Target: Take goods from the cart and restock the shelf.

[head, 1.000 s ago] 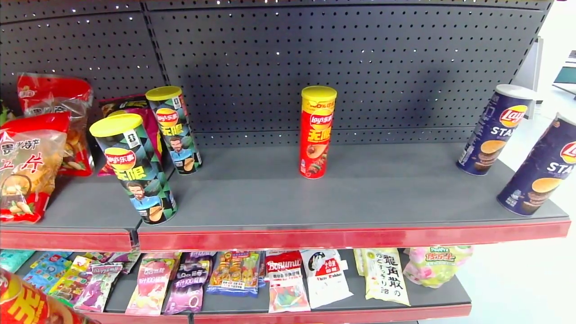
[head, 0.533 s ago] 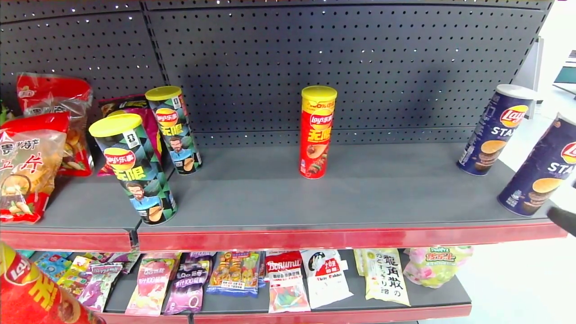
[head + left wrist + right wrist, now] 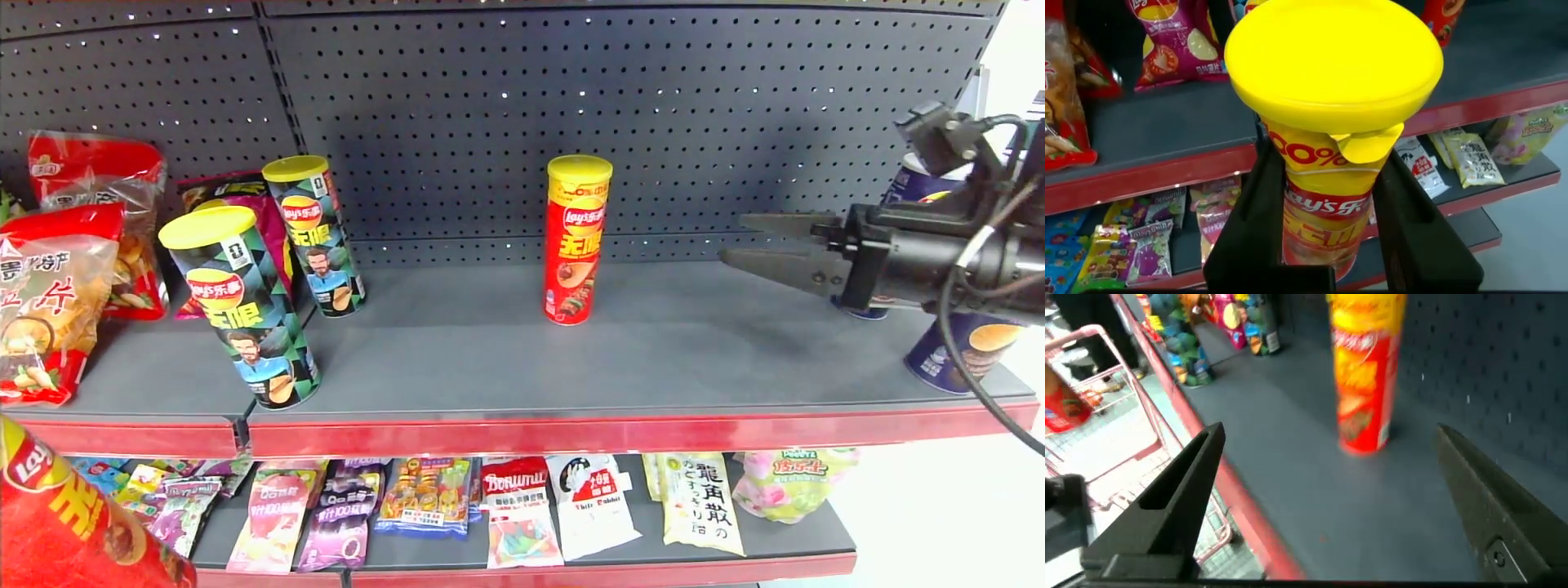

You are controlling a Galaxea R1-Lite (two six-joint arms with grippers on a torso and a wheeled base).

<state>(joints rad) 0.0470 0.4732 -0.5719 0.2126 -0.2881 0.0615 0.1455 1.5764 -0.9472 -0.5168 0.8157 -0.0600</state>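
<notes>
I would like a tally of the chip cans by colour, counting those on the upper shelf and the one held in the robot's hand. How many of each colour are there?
Green-black cans: 2
Red: 2, a standing red can and a held red can in the left hand
Dark blue cans: 2
Total: 6

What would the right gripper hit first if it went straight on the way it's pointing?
Most likely the red chip can standing midway along the shelf: the open right gripper points at it, and the right wrist view frames it between the fingers. Depth is unclear, so it could pass beside it.
</notes>
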